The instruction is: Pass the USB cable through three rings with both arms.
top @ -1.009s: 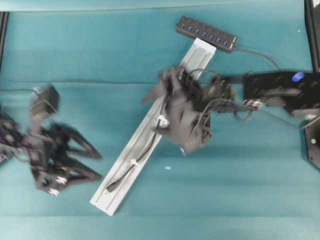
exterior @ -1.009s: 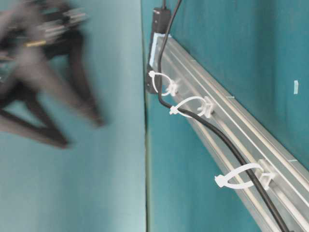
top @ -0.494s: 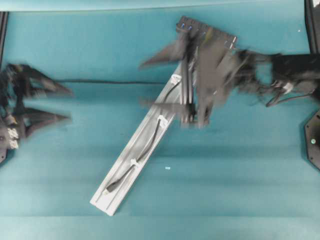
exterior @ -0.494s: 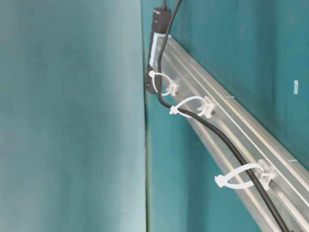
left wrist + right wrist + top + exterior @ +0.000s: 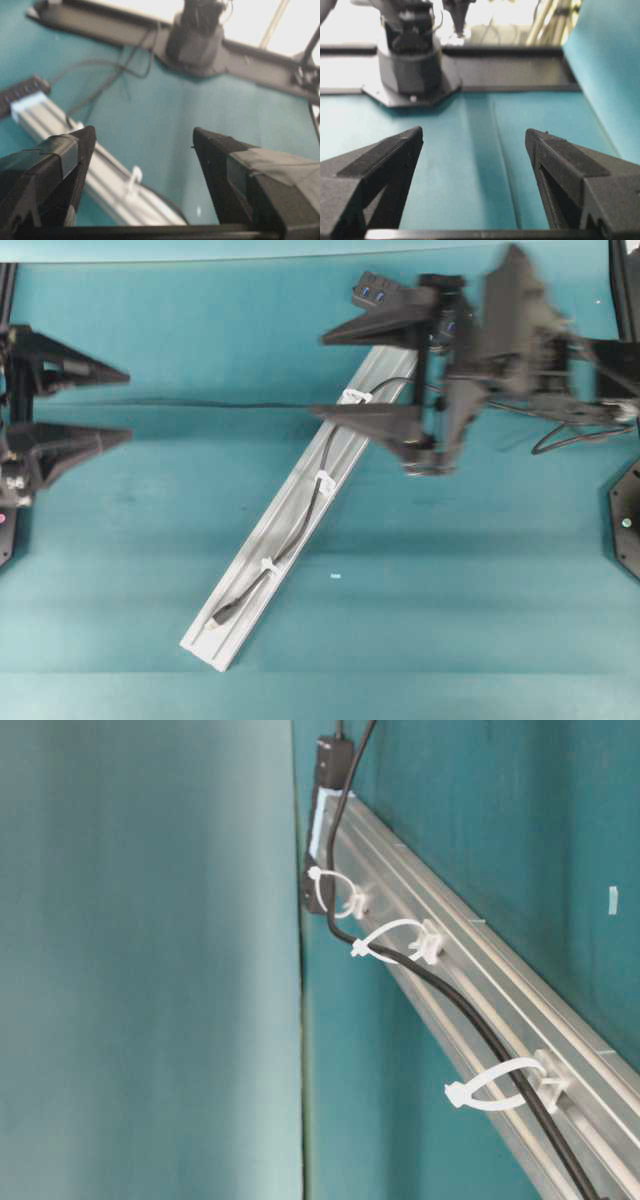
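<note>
1. The USB cable (image 5: 300,525) is lying along the silver rail (image 5: 250,585), which is running diagonally from the upper centre to the lower left of the overhead view.
2. The cord is sitting inside all three rings (image 5: 390,942); the plug is resting near the rail's lower-left end.
3. The left gripper (image 5: 115,405) is sitting at the far left edge, claws spread wide, holding nothing.
4. The right gripper (image 5: 330,375) is hovering at the upper centre above the rail's top end and the black hub (image 5: 385,292), claws also wide and empty.
5. Judgement: threading is looking complete; both arms are standing clear of the cable.
6. Next move: parking the arms, without snagging the cord.
</note>
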`<action>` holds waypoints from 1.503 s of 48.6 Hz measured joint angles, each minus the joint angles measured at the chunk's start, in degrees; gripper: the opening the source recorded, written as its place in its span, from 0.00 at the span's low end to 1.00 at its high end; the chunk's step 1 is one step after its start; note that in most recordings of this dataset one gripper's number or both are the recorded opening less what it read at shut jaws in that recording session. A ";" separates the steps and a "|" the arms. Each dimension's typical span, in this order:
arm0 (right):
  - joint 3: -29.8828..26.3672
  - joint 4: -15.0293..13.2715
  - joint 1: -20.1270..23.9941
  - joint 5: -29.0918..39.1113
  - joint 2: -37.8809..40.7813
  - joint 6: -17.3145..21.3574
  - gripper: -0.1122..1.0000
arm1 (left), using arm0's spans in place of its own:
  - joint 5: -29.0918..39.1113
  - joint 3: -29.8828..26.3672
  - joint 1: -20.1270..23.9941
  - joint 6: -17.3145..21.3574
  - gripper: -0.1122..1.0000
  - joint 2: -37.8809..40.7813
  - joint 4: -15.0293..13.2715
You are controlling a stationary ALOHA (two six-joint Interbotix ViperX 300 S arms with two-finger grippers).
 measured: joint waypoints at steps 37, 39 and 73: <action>14.15 0.09 -1.23 3.60 -23.20 4.48 0.88 | -0.53 0.00 0.18 2.46 0.89 -3.87 0.00; 14.41 0.00 -1.14 4.04 -23.38 5.19 0.88 | -0.44 0.00 0.09 2.46 0.89 -3.96 0.00; 17.23 0.00 -1.05 4.57 -28.13 7.73 0.88 | 0.53 0.00 0.18 2.46 0.88 -4.22 0.00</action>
